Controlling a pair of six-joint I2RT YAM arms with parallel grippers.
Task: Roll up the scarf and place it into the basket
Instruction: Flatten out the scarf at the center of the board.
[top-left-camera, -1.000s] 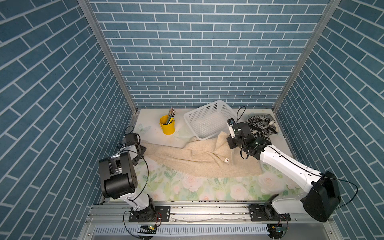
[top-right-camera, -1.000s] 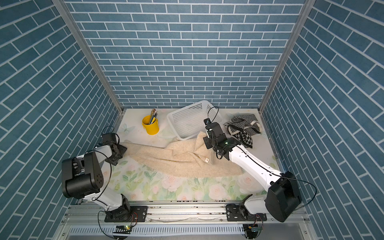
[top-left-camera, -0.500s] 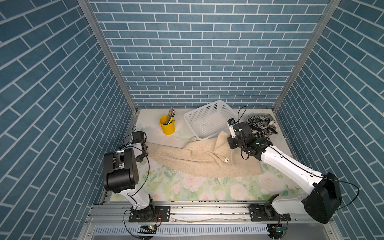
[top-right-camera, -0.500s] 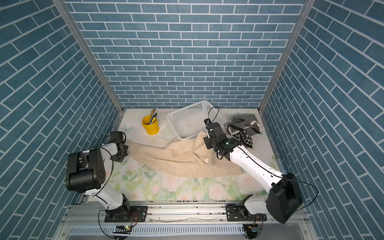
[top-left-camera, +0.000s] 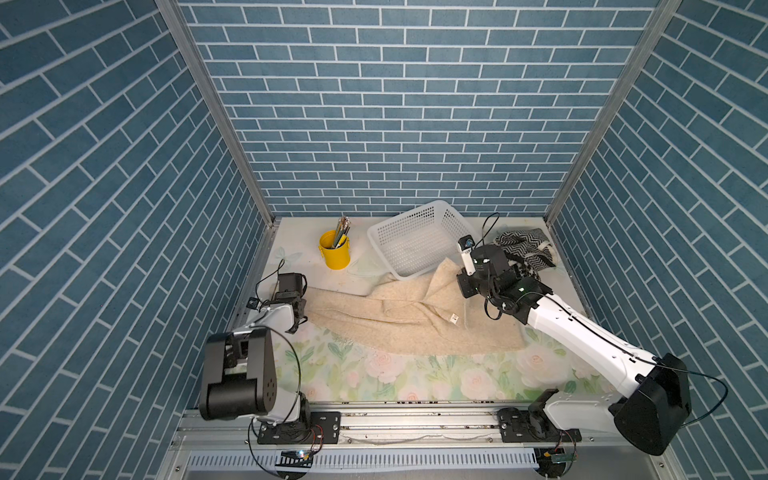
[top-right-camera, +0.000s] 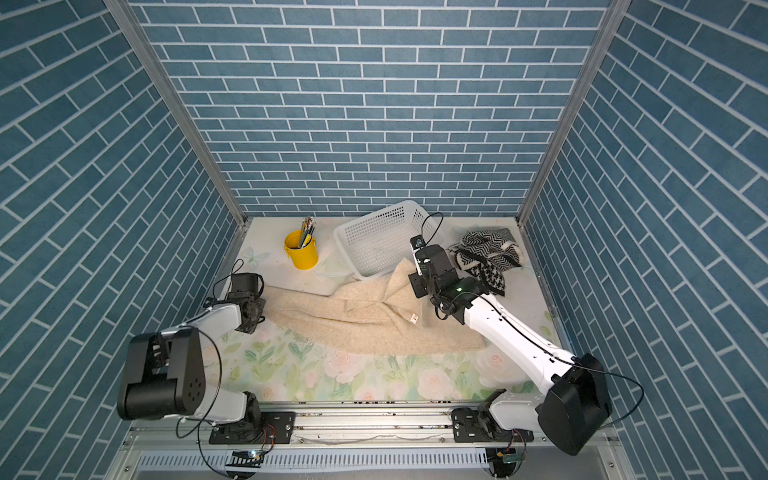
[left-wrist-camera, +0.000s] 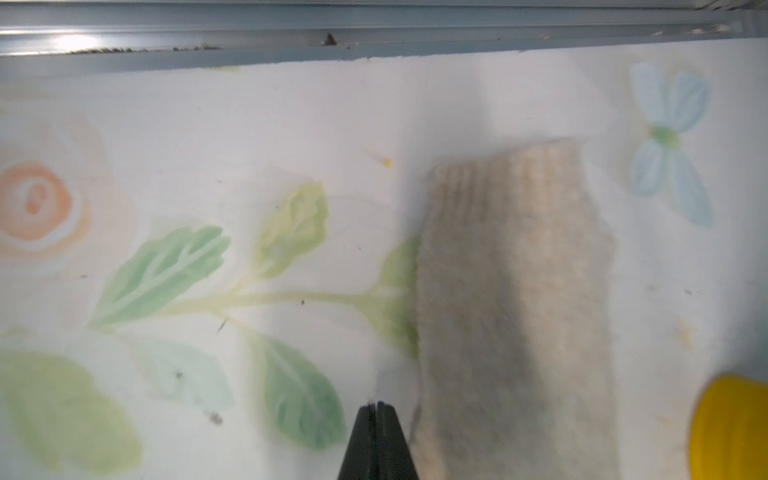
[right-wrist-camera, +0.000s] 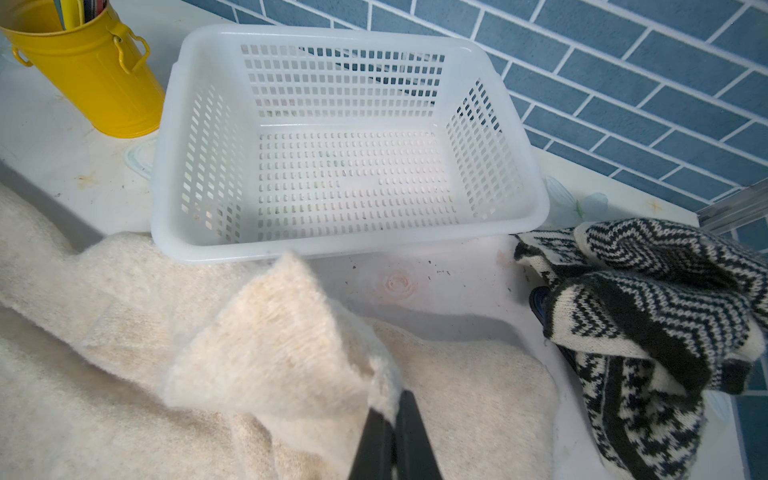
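your right gripper (right-wrist-camera: 392, 417) is pinched tight on a raised fold of the scarf (top-left-camera: 399, 320), and in the right wrist view the cream knit stands up in a soft peak above its fingers. your left gripper (left-wrist-camera: 377, 411) is clenched too, tips pressed together low over the floral table cover (left-wrist-camera: 187, 137). the scarf's narrow end lies just beside them, and you cannot tell from the left wrist view whether any cloth is caught between them. in both top views the scarf is unrolled, rumpled across the middle of the table. it runs from the left gripper on your left side to under the right arm. it is outside the basket (top-left-camera: 409, 222), with its far folds lying against the basket's near rim. the white basket sits at the back of the table, just beyond the right gripper. a yellow bucket (top-left-camera: 335, 254) with thin sticks standing in it is near the basket's left side, apart from the scarf. a crumpled black-and-white knit (top-left-camera: 525, 245) lies near the back right corner, to the right of the basket.
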